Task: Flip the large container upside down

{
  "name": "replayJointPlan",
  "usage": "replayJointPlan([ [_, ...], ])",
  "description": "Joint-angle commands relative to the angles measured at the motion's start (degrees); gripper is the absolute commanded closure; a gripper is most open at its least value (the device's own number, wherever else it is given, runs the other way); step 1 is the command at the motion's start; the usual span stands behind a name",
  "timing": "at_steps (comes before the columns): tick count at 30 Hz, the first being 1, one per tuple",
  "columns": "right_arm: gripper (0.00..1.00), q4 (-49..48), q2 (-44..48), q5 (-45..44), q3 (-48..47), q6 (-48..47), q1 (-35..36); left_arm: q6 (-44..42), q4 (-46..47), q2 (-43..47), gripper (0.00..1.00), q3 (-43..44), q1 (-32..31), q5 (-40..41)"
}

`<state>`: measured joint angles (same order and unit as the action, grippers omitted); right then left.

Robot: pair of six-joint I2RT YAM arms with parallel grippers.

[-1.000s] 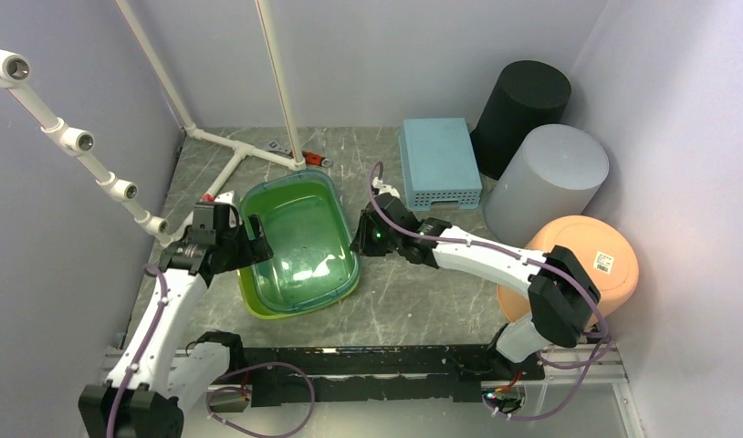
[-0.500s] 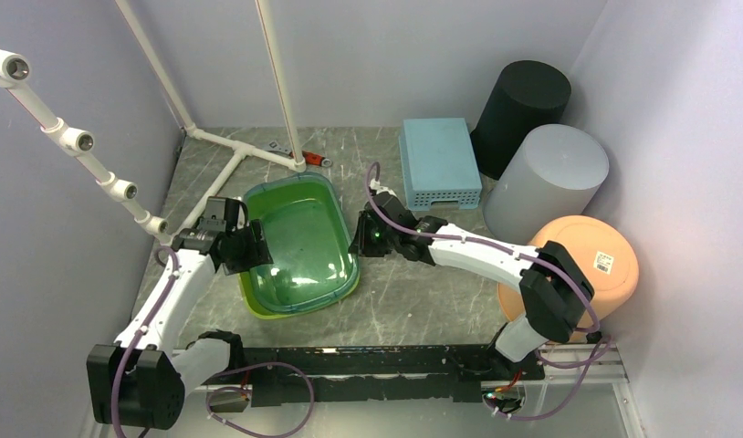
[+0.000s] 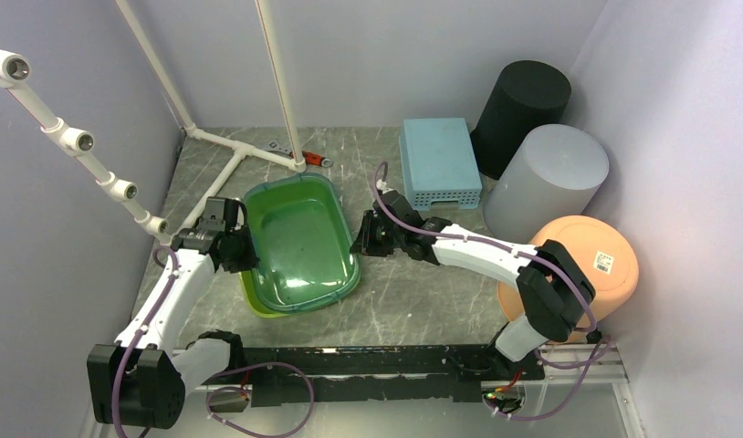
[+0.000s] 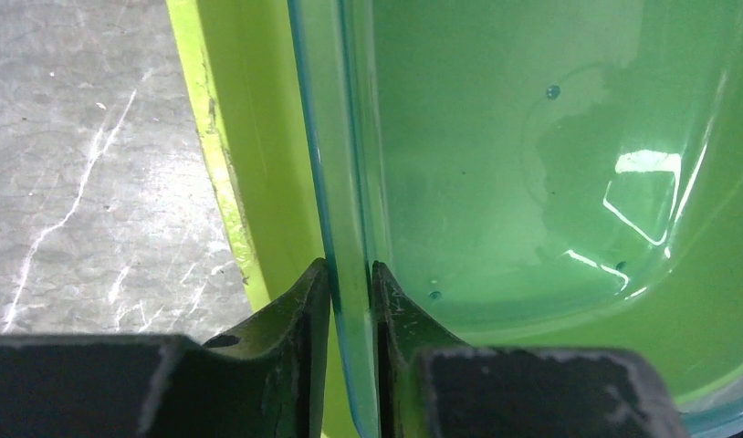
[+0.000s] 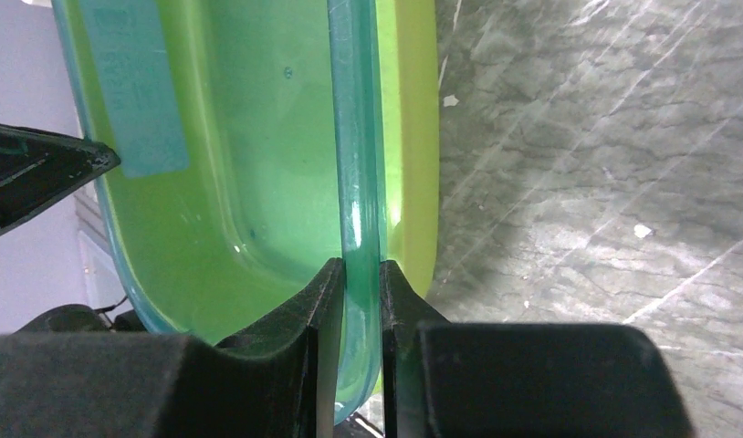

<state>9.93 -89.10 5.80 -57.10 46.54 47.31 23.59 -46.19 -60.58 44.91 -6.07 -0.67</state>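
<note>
Marbled table (image 3: 423, 301): tub (image 3: 304, 242) upright at centre-left. Pinched on left rim by left end effector (image 4: 350, 276), on right rim by right end effector (image 5: 359, 276) (both clamped). Grasping step, seemingly done; next, release the rim.

The teal rim of the large container (image 5: 354, 137) is pinched between the fingers of the right gripper (image 5: 359, 274). A lime-green wall (image 5: 412, 137) is seen just right of it, then marbled table (image 5: 605, 137). A dark shape (image 5: 30, 178) at the left is possibly another gripper.
</note>
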Motion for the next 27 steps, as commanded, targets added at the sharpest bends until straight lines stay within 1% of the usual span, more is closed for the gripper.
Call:
replayJointPlan([
  [1,0.84,-16.4,-0.5,10.7,-0.3,5.7,1.3,0.9,3.0,-0.3,0.8,1.3,-1.2,-8.9],
  [4,0.79,-19.3,-1.4,13.0,0.2,7.0,1.3,0.8,3.1,-0.3,0.83,1.3,-1.3,-9.3],
  [7,0.75,-22.5,-1.8,14.6,1.0,8.7,1.3,0.8,3.1,0.0,0.85,1.2,-1.4,-9.1],
  [11,0.65,-25.1,-2.4,15.4,1.9,10.6,1.4,0.7,3.2,0.1,0.83,1.2,-1.3,-9.5],
  [17,0.65,-27.6,-3.1,15.9,2.5,12.4,1.4,0.8,3.1,-0.1,0.82,1.3,-1.3,-9.6],
  [19,0.67,-28.5,-3.2,15.8,3.1,13.0,1.3,0.8,3.1,-0.1,0.82,1.3,-1.3,-9.6],
  [20,0.7,-28.9,-3.3,16.0,3.2,13.1,1.3,0.8,3.0,0.0,0.82,1.3,-1.3,-9.6],
  [23,0.85,-28.1,-3.6,16.5,2.4,12.5,1.2,1.0,2.7,0.2,0.8,1.6,-1.3,-9.2],
  [24,0.9,-28.0,-3.6,16.5,2.3,12.4,1.3,1.0,2.6,0.5,0.78,1.7,-1.4,-8.9],
  [25,0.94,-28.0,-3.7,16.6,2.3,12.4,1.3,1.0,2.4,0.8,0.72,1.8,-1.4,-8.6],
  [27,1.0,-28.3,-3.2,16.5,2.8,12.6,1.3,1.1,2.1,1.8,0.66,2.1,-1.3,-7.3],
])
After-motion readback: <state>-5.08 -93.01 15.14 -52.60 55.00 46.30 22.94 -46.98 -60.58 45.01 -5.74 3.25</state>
